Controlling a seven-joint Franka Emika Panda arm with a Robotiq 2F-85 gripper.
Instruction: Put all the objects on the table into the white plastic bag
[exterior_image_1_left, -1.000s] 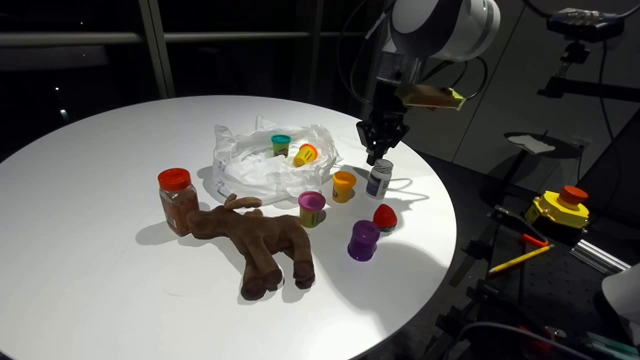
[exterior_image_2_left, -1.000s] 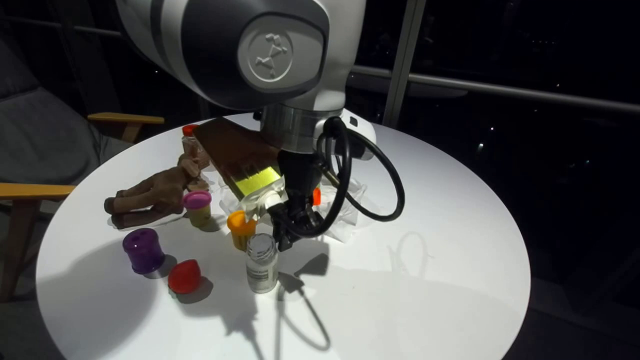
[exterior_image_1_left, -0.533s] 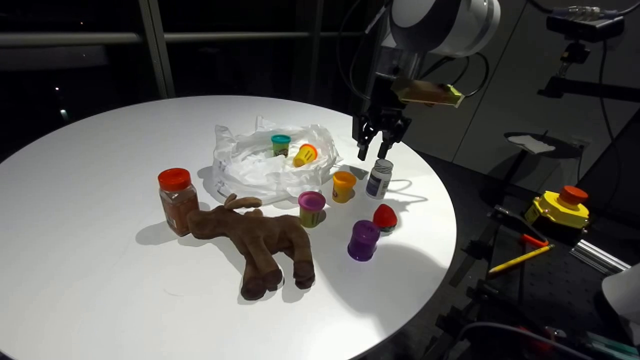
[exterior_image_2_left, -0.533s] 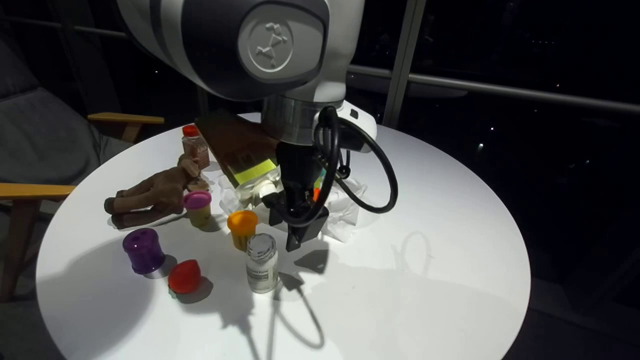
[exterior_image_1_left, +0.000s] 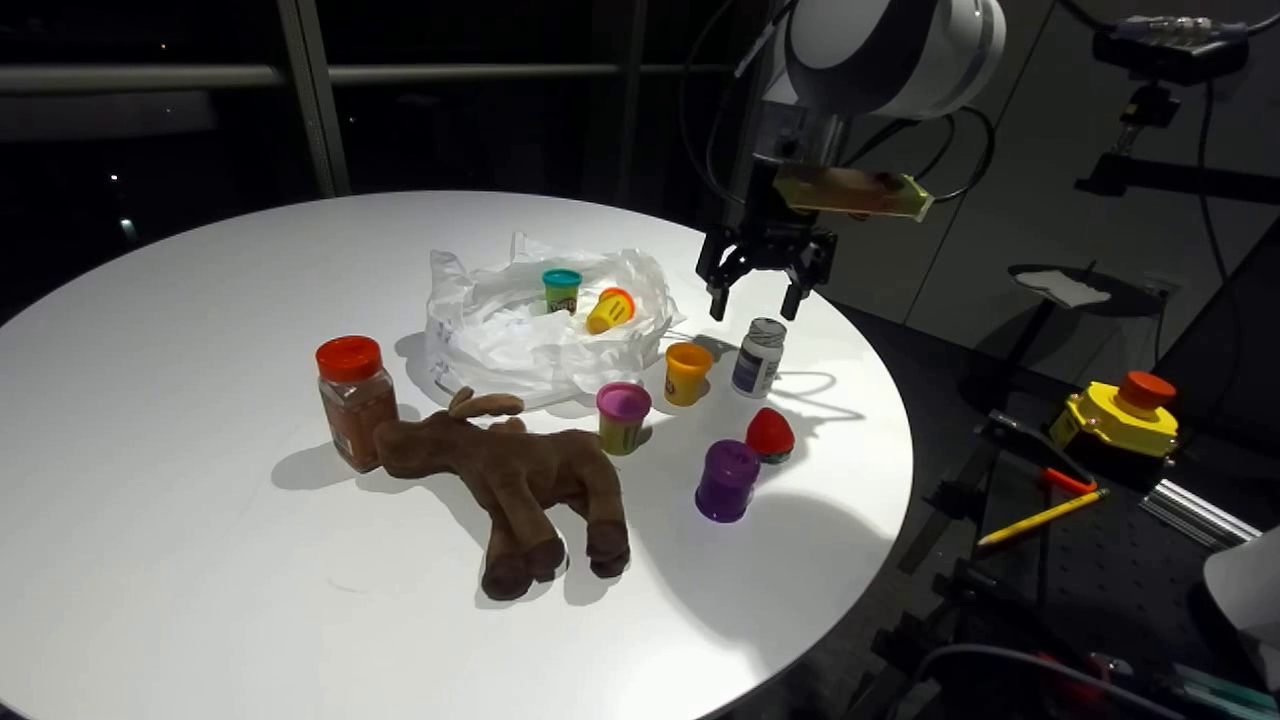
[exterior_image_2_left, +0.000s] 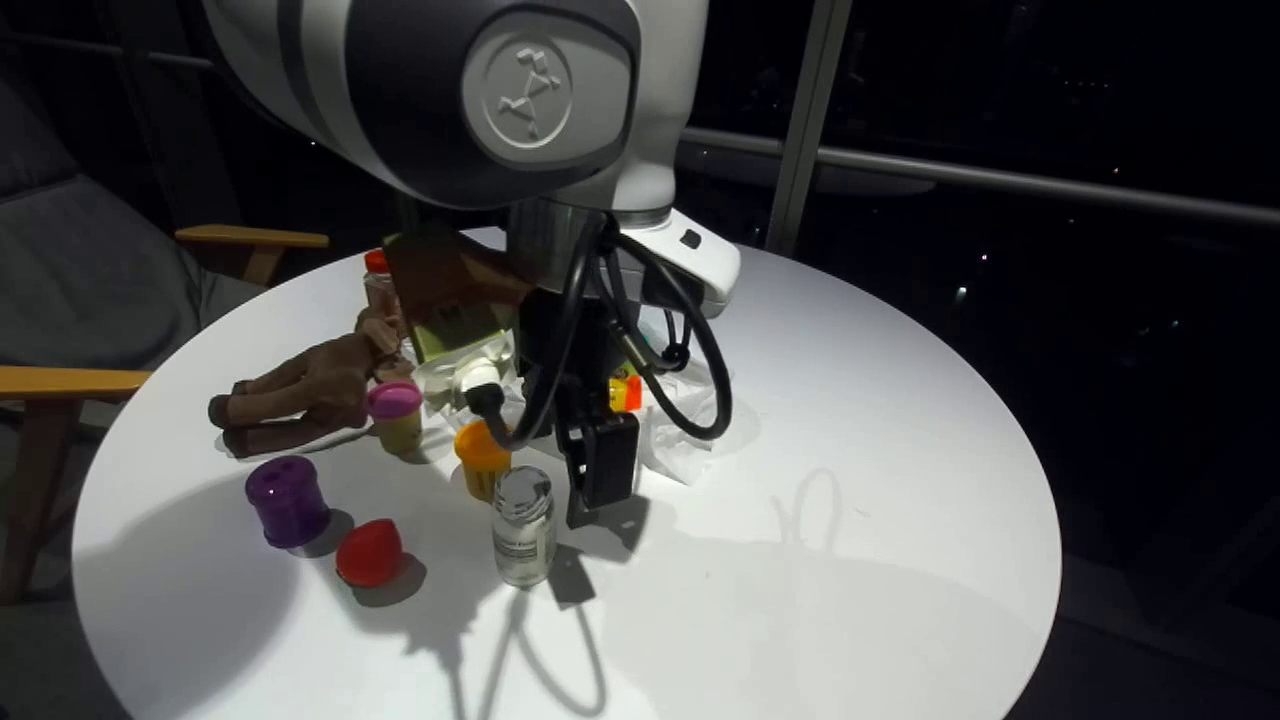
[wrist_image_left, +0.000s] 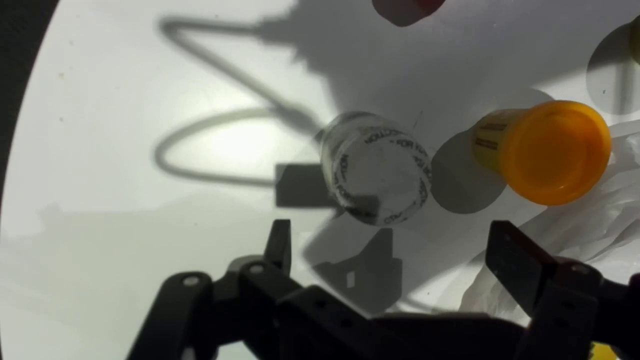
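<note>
Empty, spread wide, the claw (exterior_image_1_left: 754, 307) hung near the bottle (exterior_image_1_left: 758, 362), right of centre. Centring before lowering looked wise, the orange tub (exterior_image_1_left: 687, 376) standing close.

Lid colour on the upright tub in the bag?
Teal. The lid shows best in an exterior view.

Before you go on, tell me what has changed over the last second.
The fingers, shut a second ago, now stand wide open; nothing was taken hold of or let go. In an exterior view the arm has shifted slightly toward picture left. The white bottle, the plush moose and the white plastic bag stayed as they were.
</note>
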